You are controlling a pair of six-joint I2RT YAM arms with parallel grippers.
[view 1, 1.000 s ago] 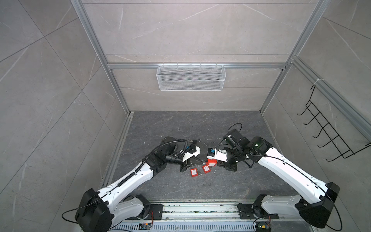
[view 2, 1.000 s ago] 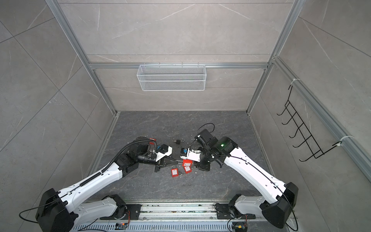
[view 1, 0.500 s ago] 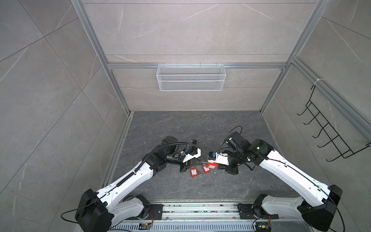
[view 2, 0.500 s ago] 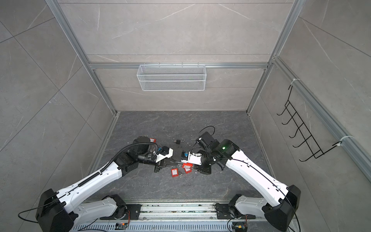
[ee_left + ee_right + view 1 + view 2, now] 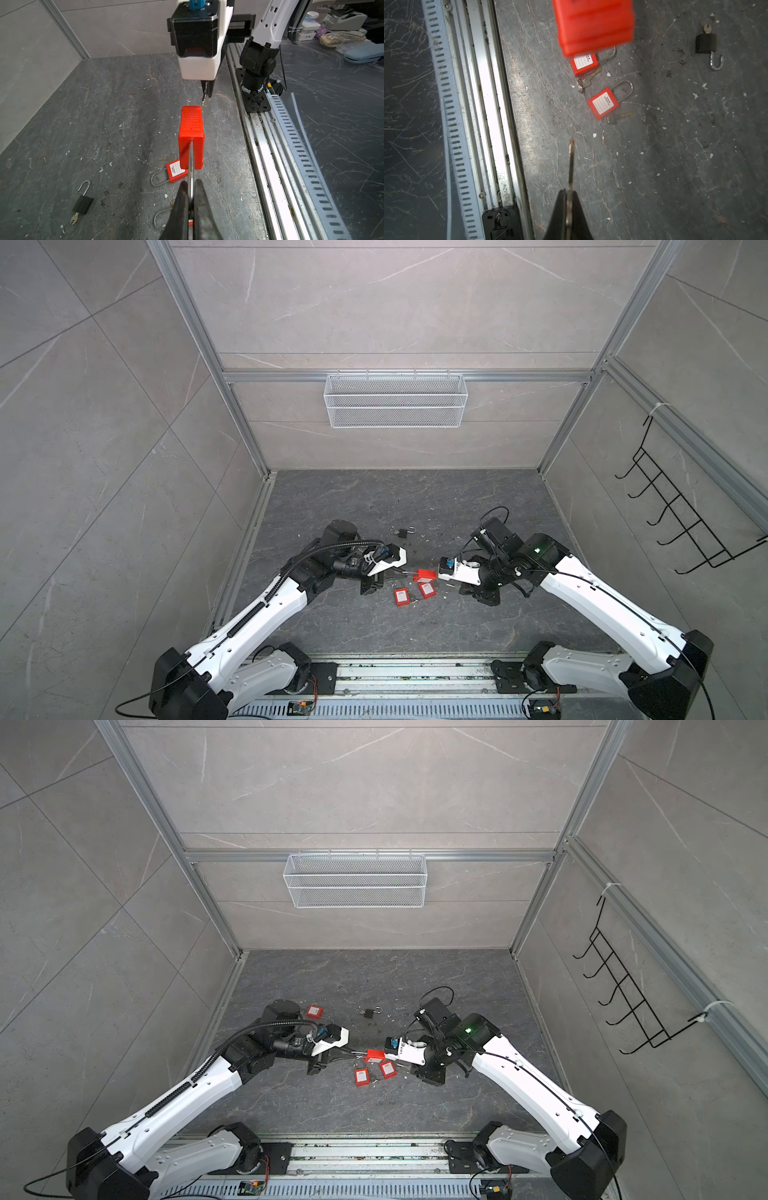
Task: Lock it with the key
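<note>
1. The left hand (image 5: 191,188) is clenched on the steel shackle (image 5: 191,162) of a red padlock (image 5: 191,133). It holds the padlock clear of the dark stone surface (image 5: 104,124), body pointing away from it.
2. The right hand (image 5: 569,192) pinches a key (image 5: 571,162) by its head. The blade is aimed toward the padlock's bottom end, its tip near but no longer inserted.
3. Three spare red padlocks (image 5: 604,102) and an open black padlock (image 5: 705,42) lie on the surface.

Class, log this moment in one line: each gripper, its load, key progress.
left gripper: shut on red padlock | right gripper: shut on key | key: drawn out of red padlock
</note>
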